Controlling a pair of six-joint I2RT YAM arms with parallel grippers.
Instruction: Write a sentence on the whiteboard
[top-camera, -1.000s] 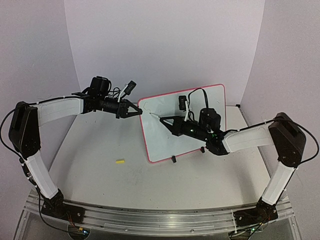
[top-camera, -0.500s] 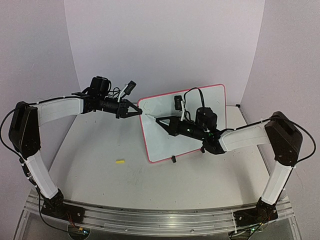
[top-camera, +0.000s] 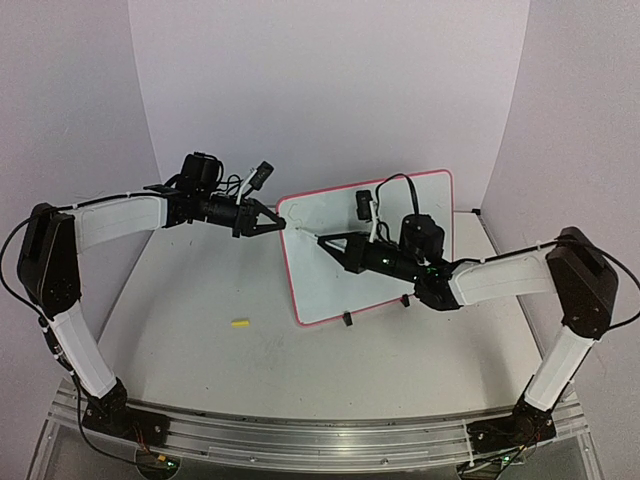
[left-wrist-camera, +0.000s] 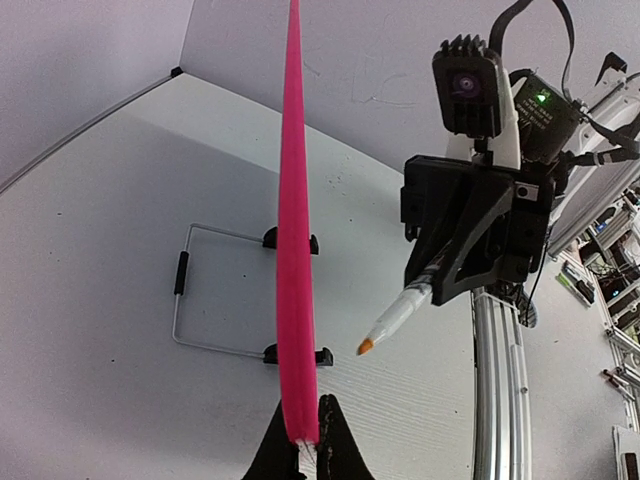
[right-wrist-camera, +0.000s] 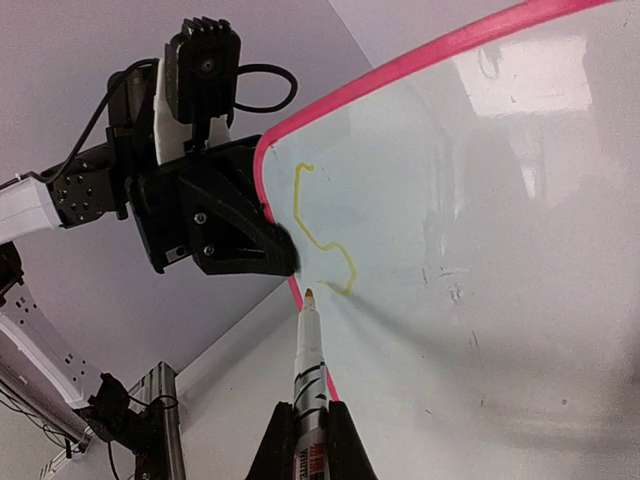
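Note:
The whiteboard (top-camera: 425, 205) stands tilted on small black feet, its pink rim seen edge-on in the left wrist view (left-wrist-camera: 296, 250). My left gripper (top-camera: 280, 227) (left-wrist-camera: 308, 440) is shut on the rim at the board's upper left corner. My right gripper (top-camera: 325, 240) (right-wrist-camera: 311, 415) is shut on a white marker (right-wrist-camera: 306, 350) (left-wrist-camera: 395, 320) with an orange-yellow tip. One yellow S-shaped stroke of the sentence (right-wrist-camera: 325, 235) sits near that corner. The tip hovers just below and left of the stroke's end, a small gap off the board face.
A small yellow cap (top-camera: 239, 324) lies on the table left of the board. A wire stand (left-wrist-camera: 185, 300) props the board from behind. An aluminium rail (top-camera: 300, 435) runs along the near edge. Walls close in the back and sides.
My right gripper with the marker shifted slightly left toward the board's edge, then came back right. The left gripper and the board stayed put.

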